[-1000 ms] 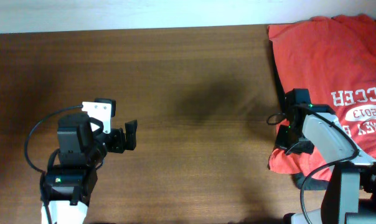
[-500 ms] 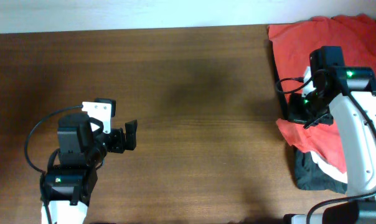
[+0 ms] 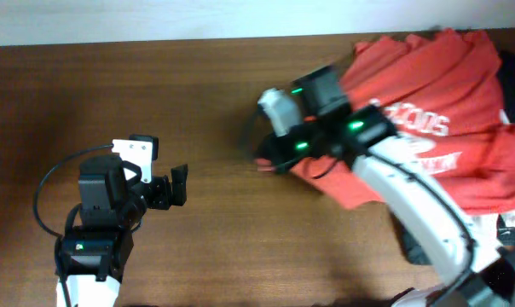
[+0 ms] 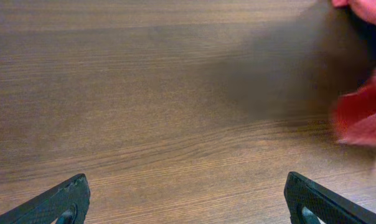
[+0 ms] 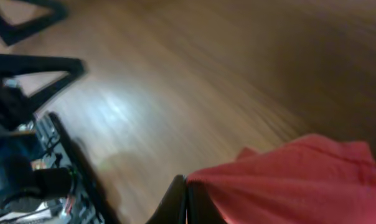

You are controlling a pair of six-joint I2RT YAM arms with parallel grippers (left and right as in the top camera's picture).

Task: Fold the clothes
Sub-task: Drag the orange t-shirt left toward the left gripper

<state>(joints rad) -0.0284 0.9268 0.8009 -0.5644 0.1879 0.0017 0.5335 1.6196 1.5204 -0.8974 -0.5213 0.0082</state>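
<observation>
The orange-red T-shirt with white lettering is stretched from the table's right side toward the middle. My right gripper is shut on its edge; the right wrist view shows the pinched cloth at the shut jaws. My left gripper is open and empty at the left, high over the wood. In the left wrist view its fingertips are wide apart and red cloth shows at the right edge. A bit of white cloth shows at the right edge.
Dark cloth lies under the right arm near the front right. The table's far edge meets a pale wall. The left arm's base stands at the front left.
My right gripper has swept from the right side toward the middle, dragging the orange-red T-shirt leftward with it. The left arm has not moved.
</observation>
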